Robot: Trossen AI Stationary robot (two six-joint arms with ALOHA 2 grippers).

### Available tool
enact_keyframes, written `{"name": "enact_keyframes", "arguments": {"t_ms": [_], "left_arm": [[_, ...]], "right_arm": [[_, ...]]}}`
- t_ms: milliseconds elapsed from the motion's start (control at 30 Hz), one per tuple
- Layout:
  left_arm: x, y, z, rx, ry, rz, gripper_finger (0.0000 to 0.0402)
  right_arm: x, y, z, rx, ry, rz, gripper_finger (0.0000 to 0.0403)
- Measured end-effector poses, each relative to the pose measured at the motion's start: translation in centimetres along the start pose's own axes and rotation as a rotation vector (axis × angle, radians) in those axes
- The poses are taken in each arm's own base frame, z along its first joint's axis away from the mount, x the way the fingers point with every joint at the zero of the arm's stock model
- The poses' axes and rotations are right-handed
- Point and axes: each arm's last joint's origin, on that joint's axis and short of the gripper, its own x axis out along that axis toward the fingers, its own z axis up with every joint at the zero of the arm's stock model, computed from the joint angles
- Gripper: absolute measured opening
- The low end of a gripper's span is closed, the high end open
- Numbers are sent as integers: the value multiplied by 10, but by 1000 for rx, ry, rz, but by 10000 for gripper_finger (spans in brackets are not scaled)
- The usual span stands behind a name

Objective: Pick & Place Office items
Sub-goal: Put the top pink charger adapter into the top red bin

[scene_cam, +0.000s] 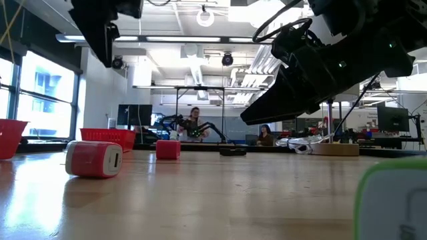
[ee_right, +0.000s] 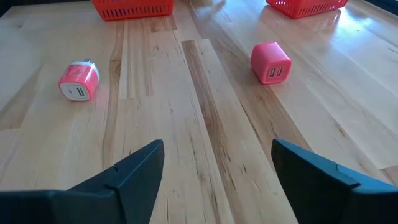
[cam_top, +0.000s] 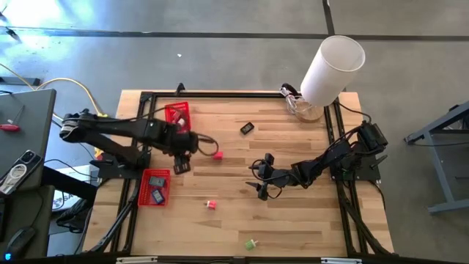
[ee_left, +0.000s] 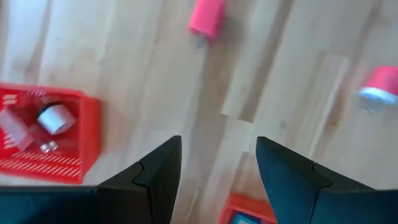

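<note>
The office items lie scattered on the wooden table. They include a pink cube (cam_top: 218, 155) (ee_right: 271, 62), a pink round piece (cam_top: 212, 204) (ee_right: 78, 81), a black piece (cam_top: 247, 128) and a green piece (cam_top: 250, 243). More pieces sit in the two red mesh baskets (cam_top: 177, 116) (cam_top: 154, 187). My left gripper (cam_top: 184, 158) (ee_left: 217, 168) hangs open and empty above the table between the baskets. Low near the table's middle, my right gripper (cam_top: 258, 176) (ee_right: 217, 168) stands open and empty, pointing toward the pink pieces.
A big white cylinder (cam_top: 333, 70) stands at the far right corner beside a coil of cable (cam_top: 297, 103). A dark frame (cam_top: 234, 94) rims the table. The green piece lies between my right gripper and the near edge.
</note>
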Motion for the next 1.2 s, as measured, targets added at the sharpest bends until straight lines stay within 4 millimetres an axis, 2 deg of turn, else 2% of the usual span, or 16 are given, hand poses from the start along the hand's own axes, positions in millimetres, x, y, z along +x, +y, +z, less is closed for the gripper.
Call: {"name": "enact_keyframes", "arguments": {"t_ms": [200,333,733,1200], "left_arm": [[-4,-22,-3,74,-60,-60,198],[-6,-31,-3,98,-91,-87,198],[-7,-33,-3,37,-99,-103,198],[-7,-33,-3,62,-103,-101,198]], "right_arm": [[0,0,0,0,0,0,285],[0,0,0,1,0,0,285],[0,0,0,66,-3,1,285],[-2,5,-1,151,2,22,285]]}}
